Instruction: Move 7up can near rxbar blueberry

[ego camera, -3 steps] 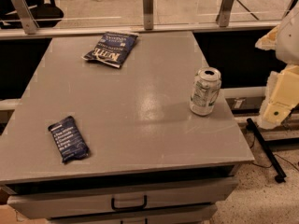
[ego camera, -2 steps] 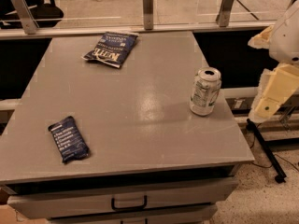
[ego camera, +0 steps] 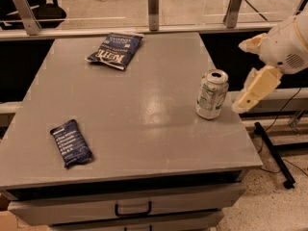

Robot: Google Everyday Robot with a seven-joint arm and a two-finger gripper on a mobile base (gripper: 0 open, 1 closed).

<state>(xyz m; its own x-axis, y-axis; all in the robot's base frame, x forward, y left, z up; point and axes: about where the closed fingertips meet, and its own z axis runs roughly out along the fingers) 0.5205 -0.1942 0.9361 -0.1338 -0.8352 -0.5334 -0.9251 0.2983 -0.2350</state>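
The 7up can [ego camera: 211, 94], silver-white with green markings, stands upright near the right edge of the grey table [ego camera: 144, 109]. The rxbar blueberry [ego camera: 71, 142], a small flat dark blue wrapper with white text, lies at the table's front left, far from the can. My gripper [ego camera: 239, 76] is cream-coloured and comes in from the right, just right of the can and beyond the table's edge. Its fingers are spread apart, one above [ego camera: 250, 43] and one below [ego camera: 257, 86], and hold nothing. The gripper is apart from the can.
A larger dark blue chip bag [ego camera: 114, 49] lies at the table's back, left of centre. A rail with upright posts [ego camera: 153, 1] runs behind the table. Drawers with a handle [ego camera: 133, 209] are under the front. A black floor stand [ego camera: 274, 153] is at the right.
My gripper has moved left, toward the can. The can, the bar and the chip bag have not moved.
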